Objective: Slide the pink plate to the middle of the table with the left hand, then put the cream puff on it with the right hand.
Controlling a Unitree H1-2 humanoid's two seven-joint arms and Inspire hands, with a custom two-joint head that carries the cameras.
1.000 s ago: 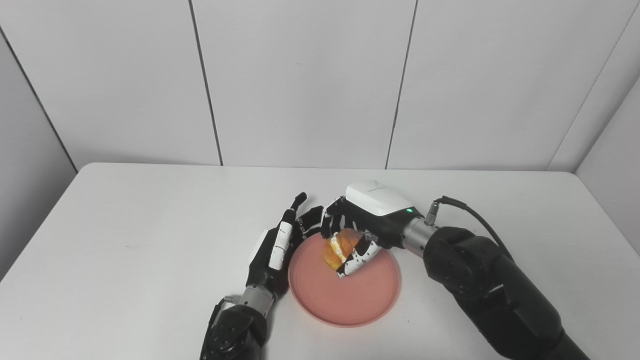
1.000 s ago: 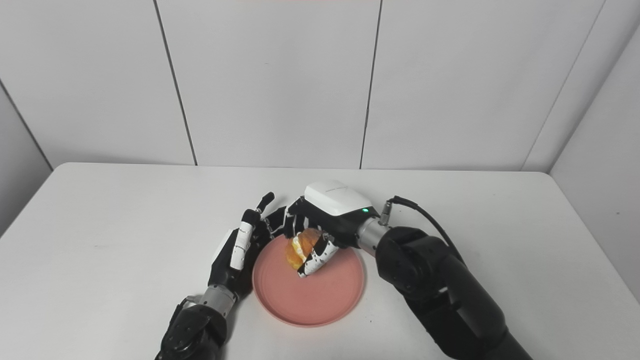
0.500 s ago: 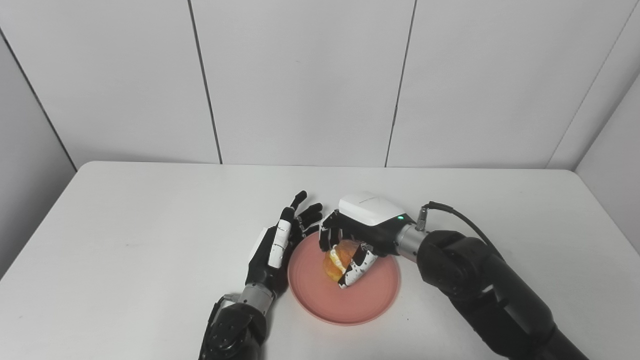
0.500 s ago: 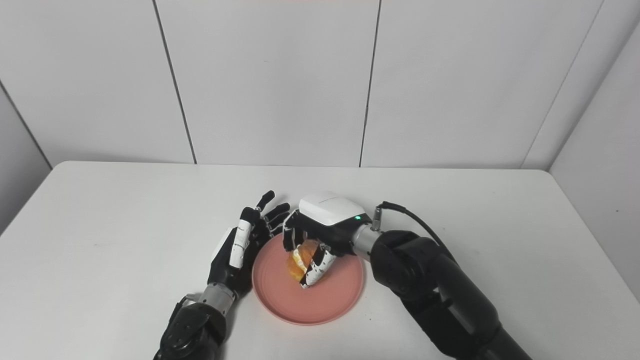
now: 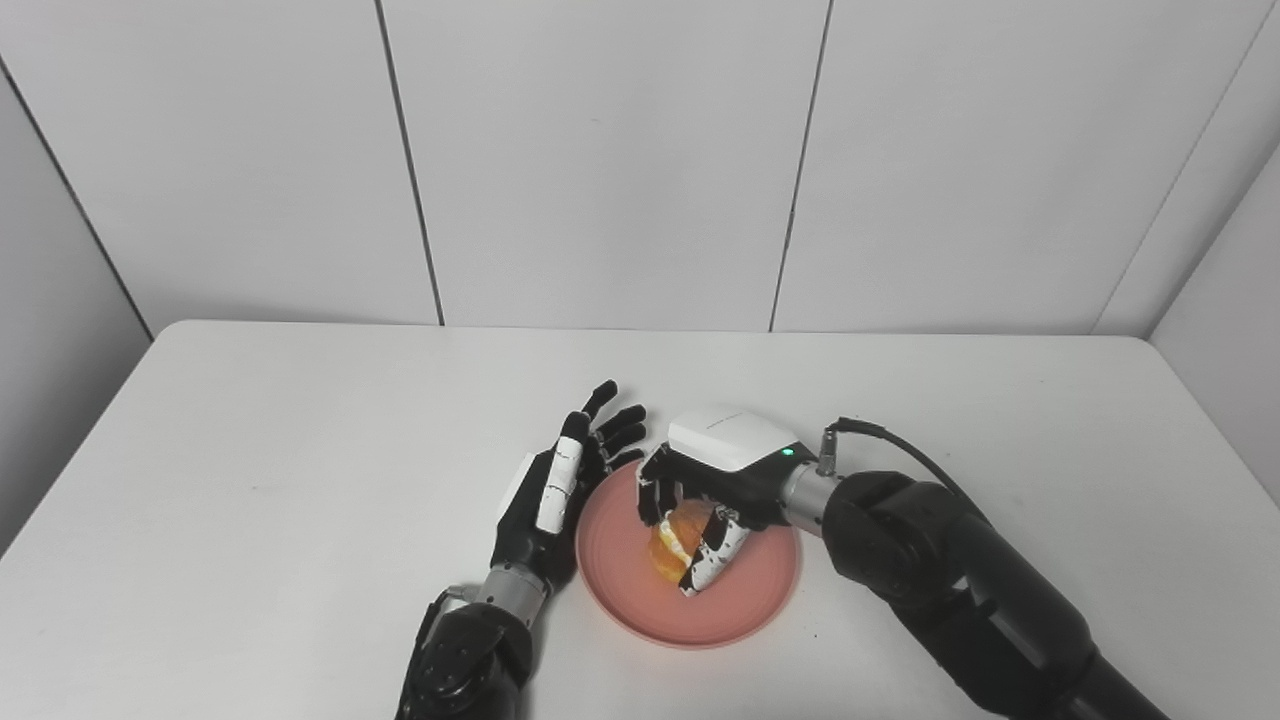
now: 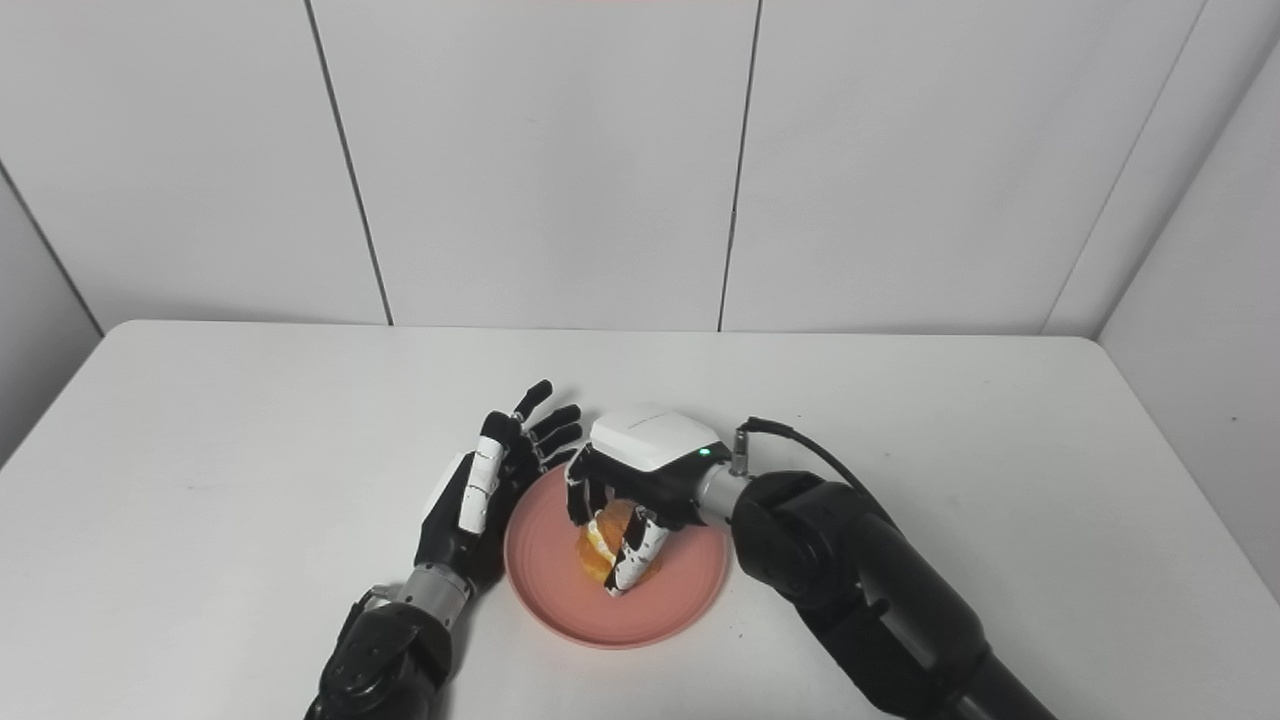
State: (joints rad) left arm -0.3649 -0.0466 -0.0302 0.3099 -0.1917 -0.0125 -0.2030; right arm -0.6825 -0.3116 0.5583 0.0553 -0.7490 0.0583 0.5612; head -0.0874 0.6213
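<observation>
The pink plate (image 5: 735, 605) lies on the white table near its front middle. Over the plate's centre my right hand (image 5: 712, 482) is shut on the cream puff (image 5: 672, 538), a golden bun with a white cream band; the puff sits low, at or just above the plate's surface, and I cannot tell whether it touches. My left hand (image 5: 560, 490) stands open on edge against the plate's left rim, fingers spread and pointing away from me. In the right eye view the same puff (image 6: 603, 538) shows between the right hand's fingers.
The white table (image 5: 250, 470) runs to wall panels at the back and side walls at both ends. A black cable (image 5: 905, 450) loops from the right wrist. Nothing else lies on the tabletop.
My right hand has come down and toward me with the cream puff, from the plate's far rim to over its centre. The left hand has stayed beside the plate.
</observation>
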